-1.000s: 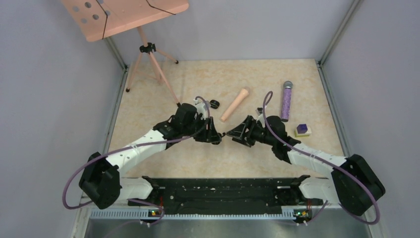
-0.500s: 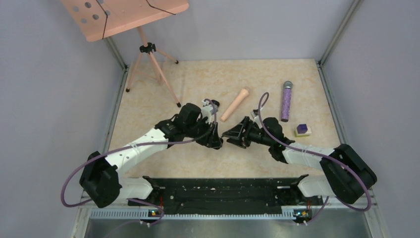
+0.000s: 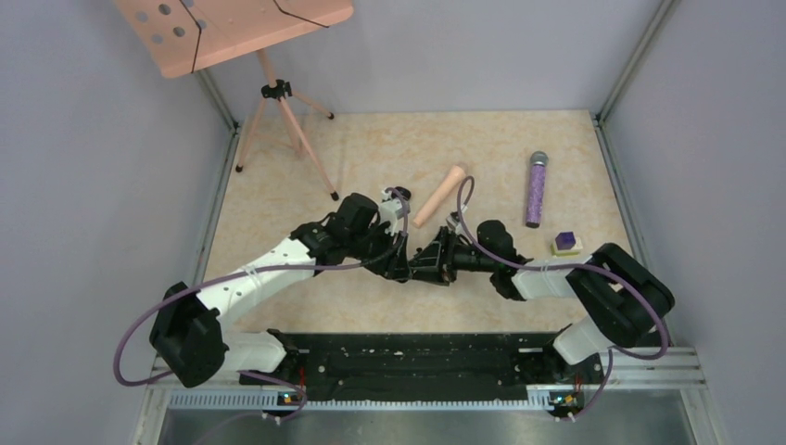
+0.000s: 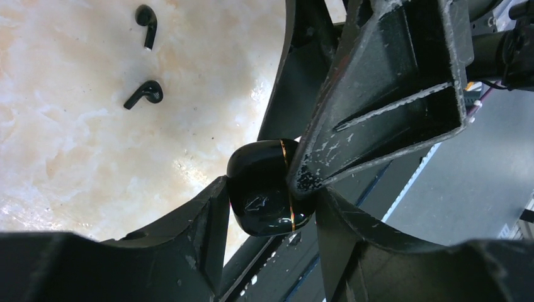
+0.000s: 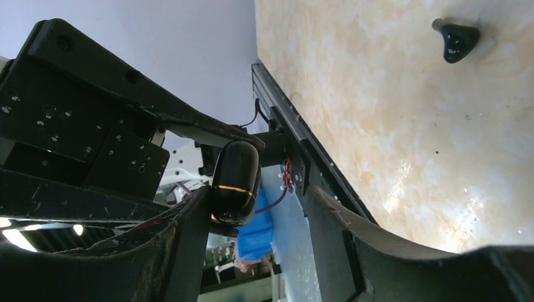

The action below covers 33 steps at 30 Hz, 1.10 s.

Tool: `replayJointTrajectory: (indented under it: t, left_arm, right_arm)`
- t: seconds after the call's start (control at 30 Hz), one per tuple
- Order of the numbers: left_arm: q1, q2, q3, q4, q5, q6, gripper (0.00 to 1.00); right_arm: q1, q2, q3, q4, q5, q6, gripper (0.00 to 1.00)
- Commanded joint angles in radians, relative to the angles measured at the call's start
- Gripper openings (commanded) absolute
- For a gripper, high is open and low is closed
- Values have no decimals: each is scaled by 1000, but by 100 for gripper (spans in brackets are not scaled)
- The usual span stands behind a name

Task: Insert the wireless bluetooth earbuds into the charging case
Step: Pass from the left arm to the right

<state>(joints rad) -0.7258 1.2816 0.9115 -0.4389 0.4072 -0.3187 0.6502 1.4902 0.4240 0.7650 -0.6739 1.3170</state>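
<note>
Right hand (image 3: pixel 417 263) advanced, touching gripped charging case (image 4: pixel 261 189)

A beige, marble-patterned tabletop (image 3: pixel 417 148) sits inside a booth of plain pale grey walls (image 3: pixel 83 167), with bare aluminium posts (image 3: pixel 632 60) in the far corners. At the far left, a salmon-pink perforated board (image 3: pixel 232 28) stands on a matching tripod (image 3: pixel 275 90). A black slotted rail (image 3: pixel 417 357) runs along the near edge. The light is soft and even.
</note>
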Motion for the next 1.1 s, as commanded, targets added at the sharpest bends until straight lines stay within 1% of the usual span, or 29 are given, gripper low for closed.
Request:
replayJointTrajectory:
  t: [0.0,0.13,0.2,0.3,0.37,0.4,0.43,0.47,0.5,0.57,0.63,0.73,0.83,0.93,0.97,1.03,1.07]
  left_arm:
    - [-6,-7,35,35,12,18,17]
    - [-7,-8,37,24,-2,26,17]
    - [-6,-6,39,20,-5,29,17]
    - [-6,-11,42,17,-9,32,22]
    - [-7,-14,48,12,-11,31,31]
    - [-7,-16,50,10,-15,29,43]
    - [-7,-19,53,8,-22,27,57]
    - [-7,-22,57,5,-27,25,68]
    - [-7,-23,61,2,-33,24,76]
    - [-7,-29,74,-14,-50,21,88]
    - [-7,-37,92,-43,-63,18,95]
    - [-6,-72,122,-91,-83,3,98]
    - [-5,-132,138,-127,-144,-51,99]
    - [6,-203,99,-103,-223,-131,99]
    - [22,-222,81,-79,-207,-161,99]
    - [67,-246,53,-43,-126,-192,99]
    - [90,-259,34,-21,-80,-202,96]
  right_arm:
    - [40,38,41,140,-50,30,55]
    - [56,48,52,148,-54,37,50]
    - [57,52,51,161,-61,46,40]
    - [57,65,41,234,-74,77,24]
    - [57,76,39,283,-82,99,12]
    - [57,81,42,292,-84,102,4]
    - [57,86,42,296,-83,100,0]
    - [58,88,43,290,-82,92,0]
    - [57,90,46,280,-79,83,0]
    - [54,90,47,256,-74,60,0]
    - [43,83,43,236,-63,34,0]
    - [16,38,46,147,-43,-34,0]
    - [-23,-28,60,-2,-27,-140,0]
    - [-63,-100,85,-159,-21,-263,0]
    - [-74,-122,97,-222,-25,-307,0]
    - [-97,-156,120,-284,-59,-385,0]
    - [-110,-171,130,-306,-94,-419,0]
